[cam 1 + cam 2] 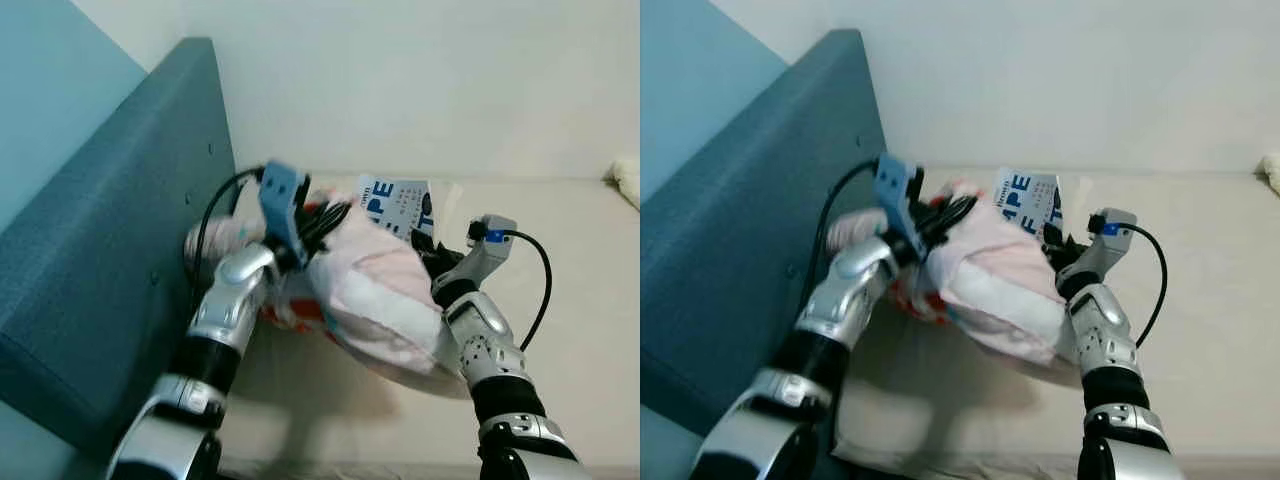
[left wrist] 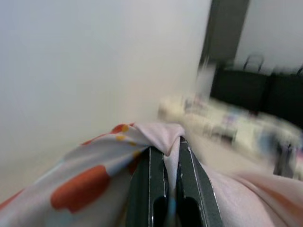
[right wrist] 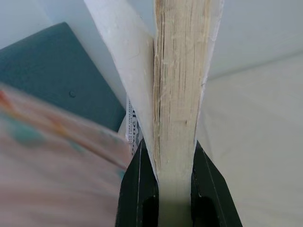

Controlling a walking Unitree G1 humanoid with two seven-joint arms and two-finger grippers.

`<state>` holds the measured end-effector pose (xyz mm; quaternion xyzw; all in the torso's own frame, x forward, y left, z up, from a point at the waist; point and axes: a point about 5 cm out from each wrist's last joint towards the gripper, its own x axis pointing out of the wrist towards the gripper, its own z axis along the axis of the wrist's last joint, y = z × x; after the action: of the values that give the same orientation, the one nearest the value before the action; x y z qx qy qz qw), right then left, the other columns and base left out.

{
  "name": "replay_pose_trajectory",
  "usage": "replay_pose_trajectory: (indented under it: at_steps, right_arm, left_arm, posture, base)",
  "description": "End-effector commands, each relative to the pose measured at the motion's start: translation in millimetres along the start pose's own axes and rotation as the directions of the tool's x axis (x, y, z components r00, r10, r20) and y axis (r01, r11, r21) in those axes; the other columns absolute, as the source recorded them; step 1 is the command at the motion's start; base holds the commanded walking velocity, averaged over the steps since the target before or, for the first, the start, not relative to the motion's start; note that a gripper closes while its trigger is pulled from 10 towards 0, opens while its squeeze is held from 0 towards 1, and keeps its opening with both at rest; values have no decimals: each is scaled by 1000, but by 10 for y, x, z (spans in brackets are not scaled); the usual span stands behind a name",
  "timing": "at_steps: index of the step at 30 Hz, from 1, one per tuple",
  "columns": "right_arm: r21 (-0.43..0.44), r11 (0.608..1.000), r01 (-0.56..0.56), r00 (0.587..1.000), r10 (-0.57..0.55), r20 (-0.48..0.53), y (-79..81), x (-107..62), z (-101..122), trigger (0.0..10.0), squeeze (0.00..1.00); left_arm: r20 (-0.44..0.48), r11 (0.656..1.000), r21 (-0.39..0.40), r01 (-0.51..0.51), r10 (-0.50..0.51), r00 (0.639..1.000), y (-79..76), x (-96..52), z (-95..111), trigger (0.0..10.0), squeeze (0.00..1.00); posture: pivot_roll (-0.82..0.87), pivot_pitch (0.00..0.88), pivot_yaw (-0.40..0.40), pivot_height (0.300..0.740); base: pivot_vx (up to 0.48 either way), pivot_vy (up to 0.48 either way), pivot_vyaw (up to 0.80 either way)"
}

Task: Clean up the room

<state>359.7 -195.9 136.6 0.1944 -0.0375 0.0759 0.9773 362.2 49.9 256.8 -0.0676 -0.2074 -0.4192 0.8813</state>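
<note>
Standing over a cream bed [image 1: 580, 330] with a teal headboard [image 1: 110, 260] along the robot's left, lifting two things off the mattress at once. Needing, by my reading, careful travel of both arms, since the cloth is drooping between them and could snag or slip.

Pinching a fold of the pink cloth with orange spots [image 1: 990, 285] in the left gripper [image 2: 170, 151], fingers closed nearly flat on the fabric, up beside the headboard. Clamping a thick book [image 3: 182, 94] in the right gripper [image 3: 176, 163], fingers spread just to the book's thickness, near mid-bed.

Showing, in the head views, the book's blue-lettered cover [image 1: 398, 205] peeking above the cloth; revealing, in the right wrist view, its yellowed page edge squeezed between the fingers. Catching, in the left wrist view, blurred dark furniture [image 2: 260, 90] beyond the bed.
</note>
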Motion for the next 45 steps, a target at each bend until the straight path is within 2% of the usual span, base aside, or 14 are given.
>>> replay_pose_trajectory:
  at_steps: [1, 5, 10, 15, 16, 17, 18, 21, 24, 25, 29, 31, 42, 45]
  right_arm:
    - [11, 1000, -10, 1000, 10, 7, 24, -21, -18, 10000, 0]
    - [14, 1000, 0, 1000, 0, 16, -9, -70, -23, 10000, 0]
    - [15, 1000, 4, 1000, -4, 16, -19, -98, -39, 10000, 0]
    - [29, 1000, 4, 1000, -4, 18, -1, -140, -81, 10000, 0]
    - [34, 999, 2, 1000, -2, 13, 8, -191, -117, 10000, 0]
    - [34, 999, 2, 1000, -2, 13, 8, -191, -117, 10000, 0]
    - [37, 999, 1, 1000, -2, 10, 5, -221, -132, 10000, 0]
    - [36, 999, 1, 1000, -1, 7, 9, -253, -138, 10000, 0]
    - [28, 1000, -9, 1000, 9, -1, 26, -348, -132, 10000, 0]
    - [28, 1000, -9, 1000, 9, -1, 26, -348, -132, 10000, 0]
    - [16, 1000, -9, 1000, 9, -12, 12, -531, -108, 10000, 0]
    - [14, 1000, -1, 1000, 2, -15, -6, -581, -100, 10000, 0]
    - [66, 996, 57, 998, -57, -12, -92, -635, 23, 10000, 0]
    - [-20, 944, 330, 940, -327, 95, -569, -681, 443, 10000, 0]
  left_arm:
    - [321, 996, 88, 0, -28, 947, 29, 230, 750, 10000, 0]
    - [469, 979, 139, -150, 68, 880, 205, 329, 1222, 10000, 0]
    - [498, 960, 100, -262, 179, 848, 332, 327, 1270, 10000, 0]
    - [243, 899, 208, -386, 334, 910, 369, 150, 386, 10000, 0]
    - [-5, 865, 343, -365, 391, 921, 254, -124, -326, 10000, 0]
    - [-5, 865, 343, -365, 391, 921, 254, -124, -326, 10000, 0]
    - [-142, 854, 393, -341, 423, 895, 184, -327, -680, 10000, 0]
    - [-270, 840, 448, -305, 453, 850, 119, -570, -993, 10000, 0]
    - [-482, 814, 525, -247, 524, 702, 37, -1122, -1462, 10000, 0]
    - [-482, 814, 525, -247, 524, 702, 37, -1122, -1462, 10000, 0]
    - [-619, 794, 577, -192, 579, 531, -35, -1646, -1747, 10000, 0]
    - [-635, 794, 579, -183, 580, 510, -70, -1697, -1787, 10000, 0]
    - [-621, 797, 582, -162, 565, 543, -224, -1575, -1839, 10000, 0]
    - [-625, 791, 590, -162, 575, 528, -211, -1652, -1848, 10000, 0]
  posture:
    - [-71, 0, -9, 740]
    - [-81, 0, 5, 740]
    - [-79, 0, 9, 740]
    - [-87, 0, 25, 740]
    - [-101, 0, 28, 740]
    - [-101, 0, 28, 740]
    - [-108, 0, 29, 740]
    - [-141, 9, 37, 740]
    - [-215, 50, 56, 740]
    - [-215, 50, 56, 740]
    - [-272, 87, 70, 740]
    - [-277, 97, 69, 740]
    - [-267, 107, 53, 740]
    - [-259, 95, 50, 740]
  base:
    - [0, 0, 0]
    - [0, 0, 0]
    - [0, 0, 0]
    - [0, 0, 0]
    - [0, 0, 0]
    - [0, 0, 0]
    - [0, 0, 0]
    - [0, 0, 0]
    - [0, 0, 0]
    - [0, 0, 0]
    - [0, 0, 0]
    - [0, 0, 0]
    - [0, 0, 0]
    - [0, 0, 0]
